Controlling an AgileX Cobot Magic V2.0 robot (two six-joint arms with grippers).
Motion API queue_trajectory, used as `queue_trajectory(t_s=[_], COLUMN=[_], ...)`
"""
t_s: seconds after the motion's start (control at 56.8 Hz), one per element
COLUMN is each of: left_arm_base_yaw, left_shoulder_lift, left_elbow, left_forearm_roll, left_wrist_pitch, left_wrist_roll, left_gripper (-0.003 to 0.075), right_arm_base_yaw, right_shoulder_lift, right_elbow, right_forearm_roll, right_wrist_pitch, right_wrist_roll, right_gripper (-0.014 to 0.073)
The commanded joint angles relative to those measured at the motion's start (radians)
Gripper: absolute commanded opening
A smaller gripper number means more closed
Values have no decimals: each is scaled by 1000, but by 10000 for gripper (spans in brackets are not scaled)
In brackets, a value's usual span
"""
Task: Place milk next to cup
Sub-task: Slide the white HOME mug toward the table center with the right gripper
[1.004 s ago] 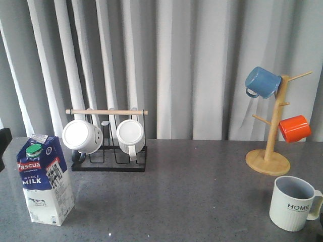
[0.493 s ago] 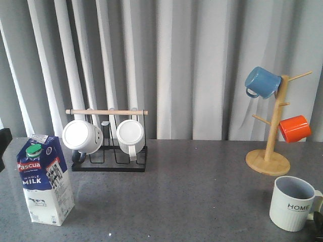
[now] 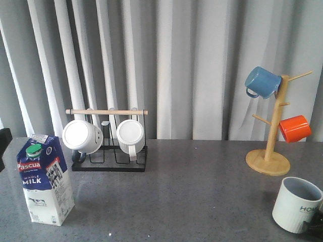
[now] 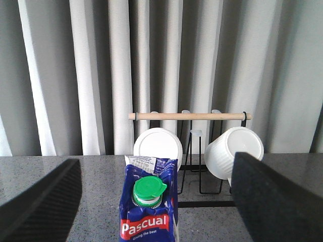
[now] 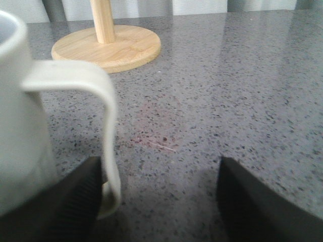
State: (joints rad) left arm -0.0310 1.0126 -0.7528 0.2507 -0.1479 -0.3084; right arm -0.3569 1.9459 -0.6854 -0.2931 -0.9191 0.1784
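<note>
The milk, a blue and white carton with a green cap, stands upright at the table's front left. In the left wrist view the milk sits between and beyond the wide-open fingers of my left gripper, not touching them. The cup, ribbed and pale with black lettering, stands at the front right, tilted a little. My right gripper shows as a dark shape against its lower right side. In the right wrist view the cup has its cream handle just inside one finger of my open right gripper.
A black wire rack with a wooden bar holds two white mugs at the back left. A wooden mug tree with a blue mug and an orange mug stands at the back right, close behind the cup.
The cup has shifted slightly right and turned, so its lettering now faces the right edge and its handle is hidden. My right gripper has come up against it. The milk has not moved.
</note>
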Motion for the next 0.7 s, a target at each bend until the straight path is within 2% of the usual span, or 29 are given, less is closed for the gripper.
queue_trajectory(t_s=[0.0, 0.159, 0.229, 0.564, 0.687], left_arm_base_yaw=[-3, -3, -3, -3, -3], left_shoulder_lift=[-11, -11, -11, -11, -11], left_elbow=[-30, -30, -30, -30, -30], left_forearm_roll=[-4, -4, -4, -4, -4], left_wrist_pitch=[-63, -63, -63, -63, -63], left_wrist_roll=[-1, -1, -1, -1, -1], left_gripper=[587, 587, 587, 587, 587], right_arm_base_yaw=[-6, -5, -5, -3, 52], right_shoulder_lift=[-28, -23, -23, -33, -62], right_elbow=[-42, -87, -95, -94, -94], right_forearm_roll=[-30, -91, -130, -243, -254], right_wrist_pitch=[-75, -76, -93, -182, -147], right_wrist_roll=[15, 128, 175, 251, 244], right_gripper=[288, 50, -16, -6, -6])
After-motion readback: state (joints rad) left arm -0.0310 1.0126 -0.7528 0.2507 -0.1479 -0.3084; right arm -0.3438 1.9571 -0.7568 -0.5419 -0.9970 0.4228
